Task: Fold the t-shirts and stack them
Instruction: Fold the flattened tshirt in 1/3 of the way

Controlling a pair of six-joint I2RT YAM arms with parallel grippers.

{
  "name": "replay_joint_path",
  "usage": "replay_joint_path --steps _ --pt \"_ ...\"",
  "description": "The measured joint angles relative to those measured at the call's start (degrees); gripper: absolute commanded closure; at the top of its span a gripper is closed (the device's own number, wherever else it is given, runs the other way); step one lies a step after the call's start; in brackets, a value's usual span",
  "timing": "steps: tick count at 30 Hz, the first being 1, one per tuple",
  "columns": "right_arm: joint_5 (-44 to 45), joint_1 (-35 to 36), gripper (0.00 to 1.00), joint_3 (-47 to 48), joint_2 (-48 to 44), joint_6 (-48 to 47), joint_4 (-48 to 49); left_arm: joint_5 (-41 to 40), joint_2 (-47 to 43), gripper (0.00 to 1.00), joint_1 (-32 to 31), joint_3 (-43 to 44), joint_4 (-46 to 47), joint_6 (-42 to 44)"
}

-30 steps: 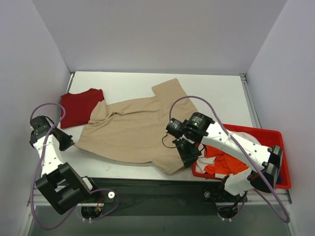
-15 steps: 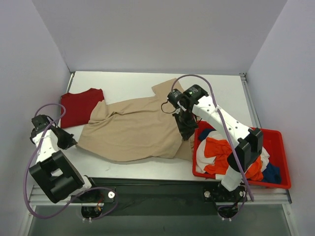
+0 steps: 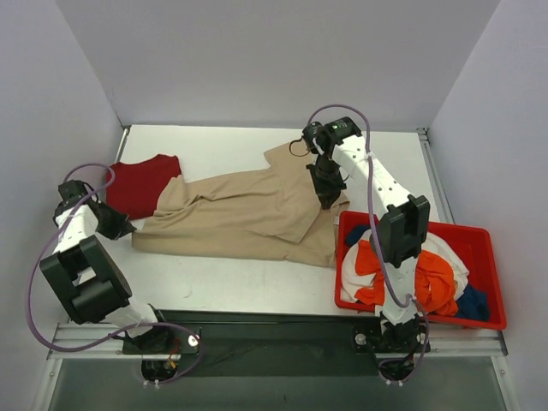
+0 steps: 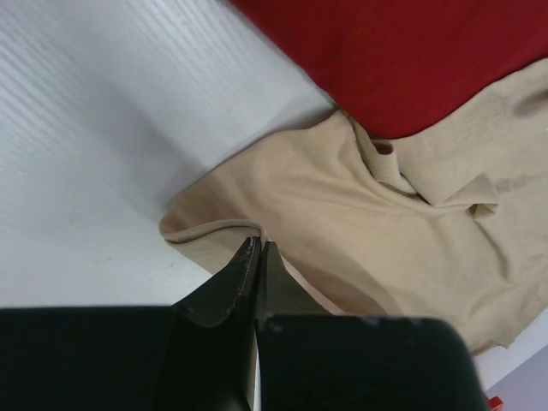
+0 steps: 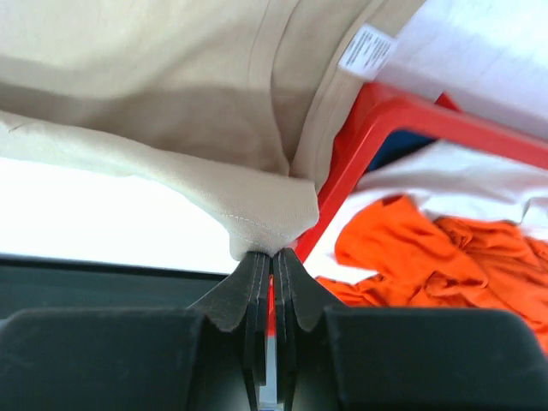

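The job is barely begun: the beige tee (image 3: 231, 218) lies mid-table, half-folded, one corner pinched in the right gripper (image 3: 327, 195), the left gripper (image 3: 120, 228) closed on its far hem (so the wrist view suggests). The red tee (image 3: 141, 184) lies beside it at the far left, while the orange tee (image 3: 428, 282), white tee (image 3: 355, 270) and blue tee (image 3: 475, 304) sit heaped in the bin (image 3: 499, 287), nothing stacked

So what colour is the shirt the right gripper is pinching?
Beige; the t-shirt shows best in the right wrist view.
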Motion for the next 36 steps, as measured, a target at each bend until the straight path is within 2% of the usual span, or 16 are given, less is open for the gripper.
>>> replay_joint_path --steps 6,14,16,19,20,21,24,25,28,31,36 --pt "0.26 -2.75 1.00 4.90 5.33 -1.60 0.02 -0.02 2.67 1.00 -2.21 3.23 0.83 -1.16" --pt "0.63 -4.42 1.00 8.37 9.22 -2.47 0.00 -0.94 3.63 1.00 -3.61 3.48 1.75 -2.21" --pt "1.22 -4.50 1.00 9.40 10.23 -2.49 0.07 -0.90 4.11 0.82 -3.89 3.48 2.38 -2.51" --pt "2.23 -4.63 1.00 10.62 11.93 -2.47 0.35 -0.57 5.11 0.62 -4.68 3.61 3.65 -2.73" --pt "2.49 -4.74 1.00 10.82 12.44 -2.40 0.57 -0.37 5.46 0.50 -5.05 3.91 3.78 -2.71" --pt "2.69 -4.83 0.99 11.04 12.92 -2.36 0.74 -0.24 5.88 0.45 -5.46 4.24 4.02 -2.38" --pt "2.95 -5.27 0.72 12.28 14.49 -1.60 1.27 -0.13 6.27 0.34 -6.75 5.27 4.13 -2.21" --pt "3.06 -5.55 0.56 13.18 15.26 -1.22 1.53 -0.17 6.27 0.33 -7.19 5.51 4.11 -1.95" --pt "2.99 -6.56 0.33 15.08 17.18 -0.87 2.49 -1.29 5.84 0.28 -8.31 5.81 3.58 -1.18" --pt "2.80 -7.30 0.28 15.43 17.73 -0.48 3.48 -3.21 4.07 0.25 -8.79 5.27 1.90 -0.22" --pt "1.03 -7.96 0.27 13.05 16.06 0.04 6.47 -6.60 -2.21 0.23 -8.72 0.94 -1.38 0.81"
